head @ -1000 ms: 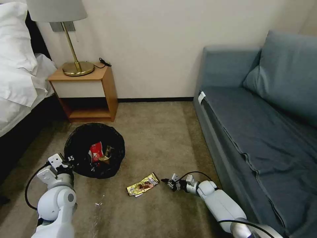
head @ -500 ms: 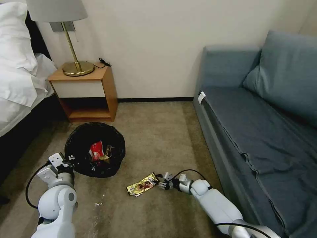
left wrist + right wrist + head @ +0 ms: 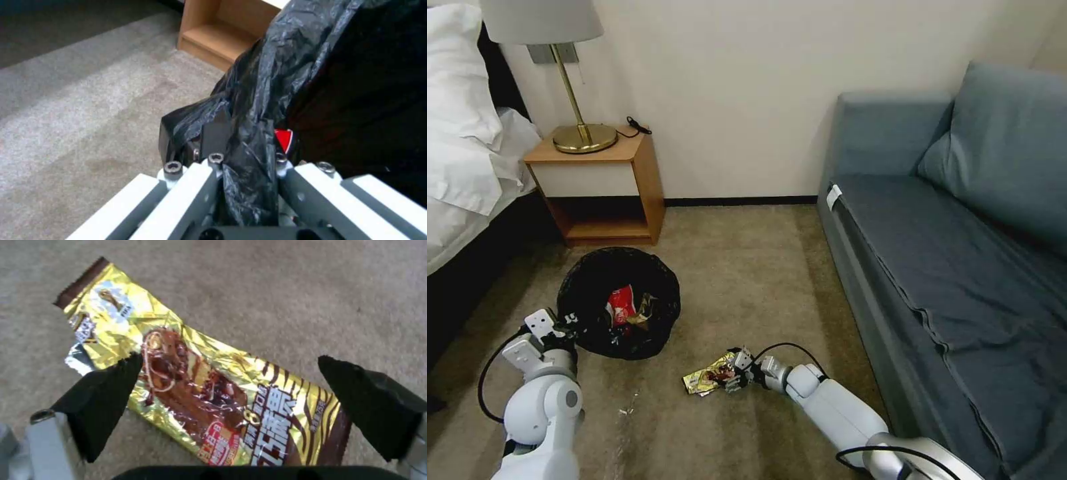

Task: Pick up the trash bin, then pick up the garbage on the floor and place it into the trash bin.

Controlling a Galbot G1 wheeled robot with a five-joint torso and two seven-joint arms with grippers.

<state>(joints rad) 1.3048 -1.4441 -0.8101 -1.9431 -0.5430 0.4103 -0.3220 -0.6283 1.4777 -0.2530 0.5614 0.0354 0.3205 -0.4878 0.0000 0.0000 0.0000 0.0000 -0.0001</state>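
The trash bin (image 3: pixel 620 303), round with a black liner bag, stands on the carpet at the left. A red-and-white packet (image 3: pixel 620 307) and another wrapper lie inside it. My left gripper (image 3: pixel 568 325) is shut on the liner at the bin's near rim (image 3: pixel 247 156). The garbage on the floor is a shiny gold wrapper (image 3: pixel 710 376) (image 3: pixel 209 396), lying flat. My right gripper (image 3: pixel 735 373) (image 3: pixel 231 373) is low over it, open, one finger on each side of the wrapper's width.
A wooden nightstand (image 3: pixel 604 190) with a brass lamp stands against the wall behind the bin, a bed (image 3: pixel 467 173) at the left. A blue sofa (image 3: pixel 960 253) runs along the right. Small clear scraps (image 3: pixel 626 412) lie on the carpet near my left arm.
My right gripper has moved left along the floor, from beside the gold wrapper to over its near end. The left gripper and bin have stayed put.
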